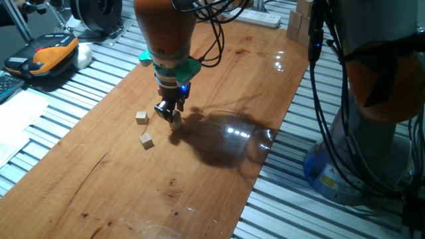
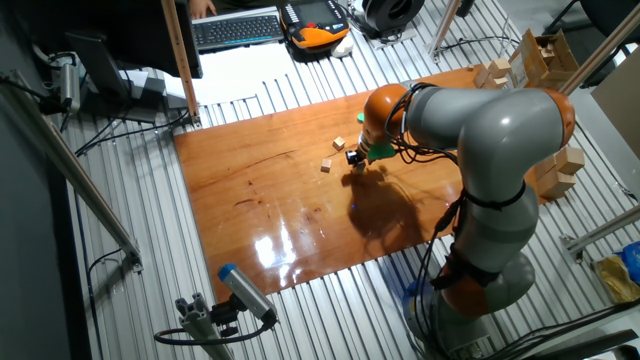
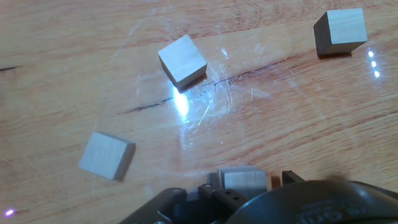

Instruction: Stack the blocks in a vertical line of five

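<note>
My gripper [image 1: 170, 114] hangs low over the wooden table [image 1: 219, 79] near its middle. In the hand view a small pale block [image 3: 244, 180] sits between the fingers [image 3: 210, 190], and the gripper is part open around it. Three more blocks lie loose on the table ahead of the hand: one in the centre [image 3: 182, 60], one far right [image 3: 340, 31] and one near left [image 3: 107, 155]. From the side, two blocks [image 1: 141, 117] [image 1: 147, 140] lie just left of the gripper. The other fixed view shows the gripper [image 2: 356, 157] beside two blocks [image 2: 340, 144] [image 2: 326, 166].
Larger pale wooden blocks [image 2: 520, 65] are piled beyond the table's far corner, with more [image 2: 560, 170] beside the arm's base. A power strip [image 1: 255, 18] lies at the table's far end. A keyboard [image 2: 235, 30] and an orange device [image 1: 46, 53] lie off the board.
</note>
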`<action>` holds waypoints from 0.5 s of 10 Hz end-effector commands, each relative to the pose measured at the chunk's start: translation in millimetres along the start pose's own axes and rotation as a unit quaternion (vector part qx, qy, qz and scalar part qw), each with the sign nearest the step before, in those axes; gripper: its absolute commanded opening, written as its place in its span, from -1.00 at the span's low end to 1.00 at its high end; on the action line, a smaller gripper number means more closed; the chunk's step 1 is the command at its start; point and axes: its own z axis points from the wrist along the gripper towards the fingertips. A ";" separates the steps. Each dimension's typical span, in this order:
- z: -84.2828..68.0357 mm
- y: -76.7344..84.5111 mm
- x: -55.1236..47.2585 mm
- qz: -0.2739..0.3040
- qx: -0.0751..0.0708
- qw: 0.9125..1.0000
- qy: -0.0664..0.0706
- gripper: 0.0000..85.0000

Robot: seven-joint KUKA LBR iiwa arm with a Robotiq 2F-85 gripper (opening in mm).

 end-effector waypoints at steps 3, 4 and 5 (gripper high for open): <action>-4.4 1.5 -0.1 0.002 -0.002 1.000 0.000 0.20; -7.4 2.7 -0.3 0.004 -0.001 1.000 0.000 0.20; -10.3 3.6 -0.4 0.005 -0.001 1.000 0.000 0.20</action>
